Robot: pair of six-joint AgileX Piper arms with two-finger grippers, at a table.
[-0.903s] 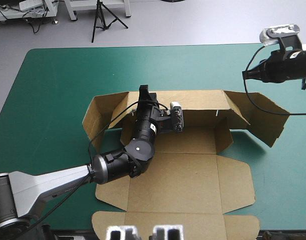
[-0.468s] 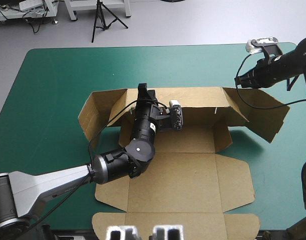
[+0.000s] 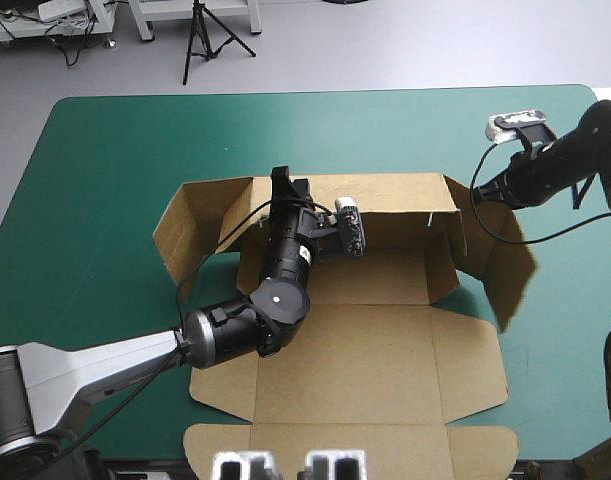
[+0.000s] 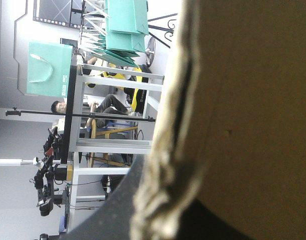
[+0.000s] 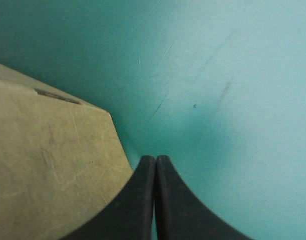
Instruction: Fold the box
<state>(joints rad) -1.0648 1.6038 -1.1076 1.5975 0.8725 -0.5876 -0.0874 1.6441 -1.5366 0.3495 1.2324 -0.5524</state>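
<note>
1. Brown box of cut board lies open on the middle of the teal-green table cover. Its wide panels are flat and reach toward the table's near edge, and its far wall is raised.
2. At the far wall's left end, a left flap stands up and leans outward. At the other end, a right flap stands on edge, angled along the tray's right side.
3. My left gripper reaches over the flat panels from the near left. It sits at the top edge of the far wall, left of that wall's middle.
4. In my left wrist view the board fills most of what I see. Its rough cut edge runs down between my black fingers, which are nearly together with the sheet pinched between them.
5. My right gripper comes in from the table's right side and is low, just beside the far upper edge of the right flap.
6. In my right wrist view those fingers are pressed together into one pointed arch and hold nothing. A corner of the board lies right beside one finger, with bare cover ahead. I cannot tell whether finger and board touch.
</note>
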